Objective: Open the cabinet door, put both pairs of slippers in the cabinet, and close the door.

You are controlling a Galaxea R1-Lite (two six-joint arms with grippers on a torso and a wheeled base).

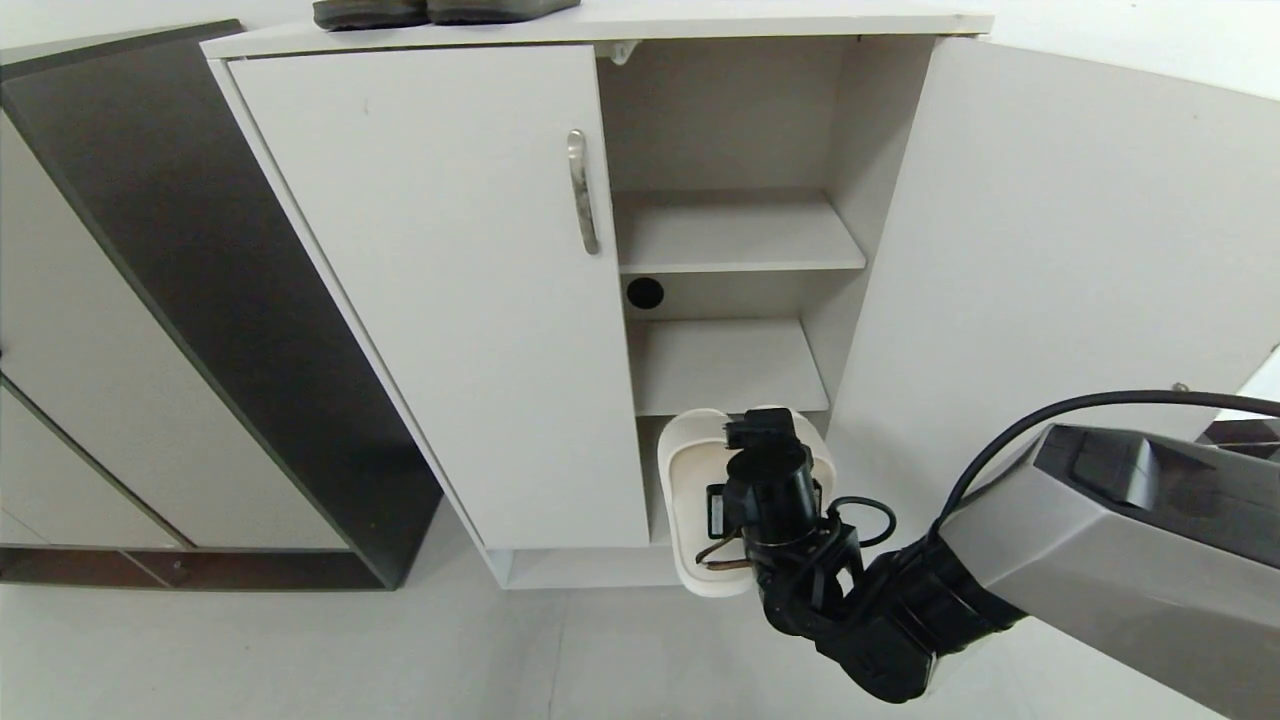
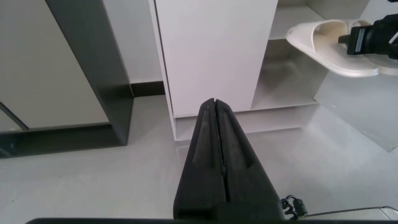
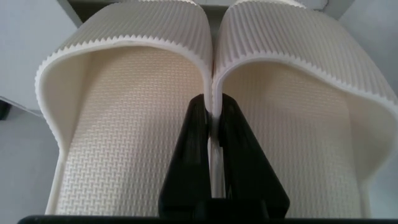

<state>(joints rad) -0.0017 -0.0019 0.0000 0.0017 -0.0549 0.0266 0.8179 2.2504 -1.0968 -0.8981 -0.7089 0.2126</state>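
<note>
The right hand (image 3: pixel 214 115), clamped on the touching inner walls of the cream slippers (image 1: pixel 688 500), holds them apparently just outside the bottom shelf (image 2: pixel 283 93) of the cabinet (image 1: pixel 430 300); it should push in level before letting go.

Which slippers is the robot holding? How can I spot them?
Find the white cabinet with its right door open. Low down, at its bottom opening, the right tool pinches a pair of cream slippers. The other pair, on the cabinet's top, is dark.

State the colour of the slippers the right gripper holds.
The slippers are cream; best in right wrist view.
</note>
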